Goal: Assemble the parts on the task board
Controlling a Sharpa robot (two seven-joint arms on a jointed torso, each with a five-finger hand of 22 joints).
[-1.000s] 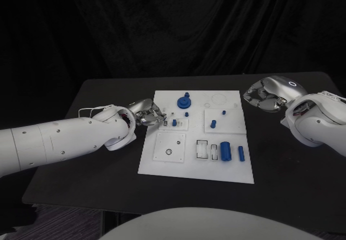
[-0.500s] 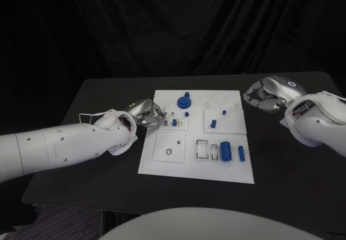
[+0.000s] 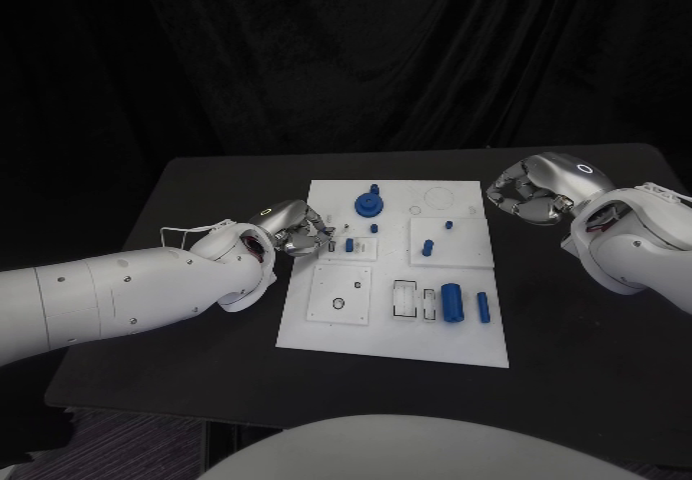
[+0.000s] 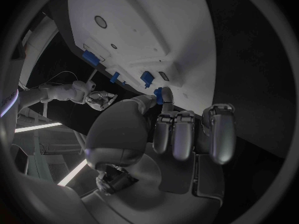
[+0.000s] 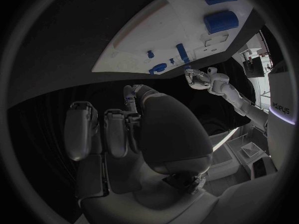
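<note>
parts lie scattered on the white task board (image 3: pixel 389 330) at the middle of the black tabletop (image 3: pixel 188 330): a blue round part (image 3: pixel 369 205) stands near the far edge, a thick blue cylinder (image 3: pixel 451 302) and a thin blue rod (image 3: pixel 482 307) lie near the right edge, and a small blue peg (image 3: pixel 349 245) stands close to the left edge. the left hand (image 3: pixel 296 232) sits at the board's left edge, fingers curled in; in the left wrist view a small blue piece (image 4: pixel 166 95) seems pinched at its fingertips. the right hand (image 3: pixel 522 200) hovers just off the board's far right corner, fingers curled on nothing visible. judging from this, the pinch looks shallow, so the piece could slip or tilt and jam at its socket.
</note>
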